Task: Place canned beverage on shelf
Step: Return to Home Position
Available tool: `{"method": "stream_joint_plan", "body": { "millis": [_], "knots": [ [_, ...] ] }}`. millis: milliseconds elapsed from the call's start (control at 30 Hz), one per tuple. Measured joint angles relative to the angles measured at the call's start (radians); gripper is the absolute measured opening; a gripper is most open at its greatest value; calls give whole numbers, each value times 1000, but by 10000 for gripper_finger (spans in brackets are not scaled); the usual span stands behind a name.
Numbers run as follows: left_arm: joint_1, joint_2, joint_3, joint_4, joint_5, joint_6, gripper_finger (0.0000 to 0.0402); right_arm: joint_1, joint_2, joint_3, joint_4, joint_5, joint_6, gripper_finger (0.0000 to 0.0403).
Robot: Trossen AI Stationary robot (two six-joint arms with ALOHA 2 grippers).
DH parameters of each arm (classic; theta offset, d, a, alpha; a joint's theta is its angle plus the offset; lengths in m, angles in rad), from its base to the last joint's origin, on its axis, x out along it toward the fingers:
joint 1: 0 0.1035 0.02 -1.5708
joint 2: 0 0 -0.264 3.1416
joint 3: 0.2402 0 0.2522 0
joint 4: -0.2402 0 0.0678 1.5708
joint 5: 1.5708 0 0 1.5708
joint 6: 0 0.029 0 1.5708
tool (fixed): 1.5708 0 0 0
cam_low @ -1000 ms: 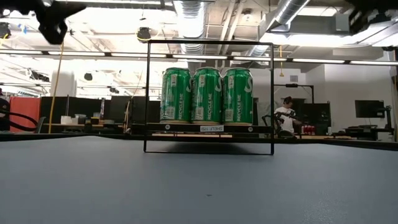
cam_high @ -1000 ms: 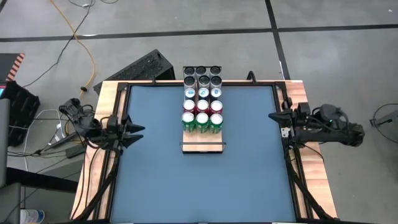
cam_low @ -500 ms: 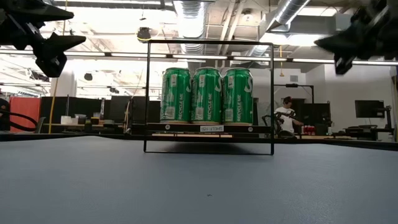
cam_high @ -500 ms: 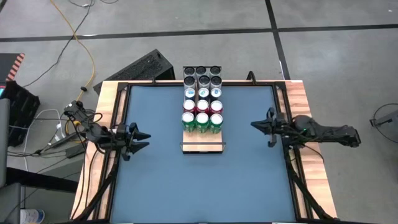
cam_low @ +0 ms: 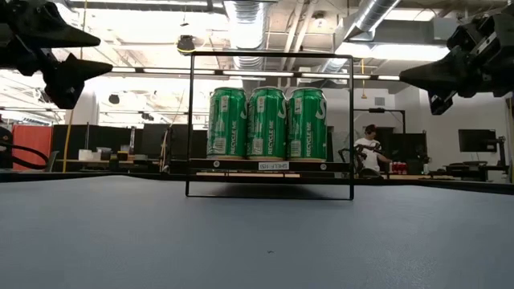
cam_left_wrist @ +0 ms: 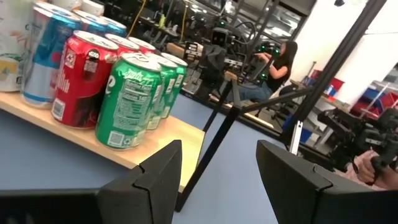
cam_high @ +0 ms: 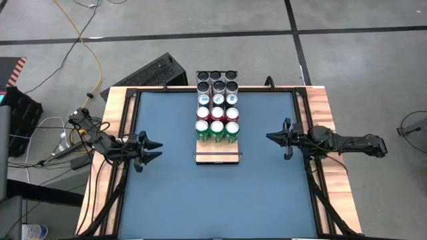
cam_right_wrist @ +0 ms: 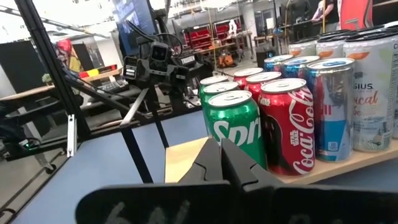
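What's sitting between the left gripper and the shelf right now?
Nothing: in the high view only bare blue table separates the open left gripper from the shelf. The right gripper hangs over the table's opposite side, shut.

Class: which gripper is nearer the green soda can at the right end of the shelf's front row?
Right. The right gripper, shut, hovers right of the shelf, level with that green soda can; the left gripper, open, hovers left of the shelf.

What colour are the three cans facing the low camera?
Green cans, clearest in the low view.
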Motion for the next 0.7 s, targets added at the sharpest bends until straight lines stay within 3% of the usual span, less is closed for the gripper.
{"method": "stream_joint_plan", "body": {
  "millis": [700],
  "knots": [
    [0,2,-1,-56,-23,-41,194,0,0,-2,-16,-8,-3,1]
  ]
}}
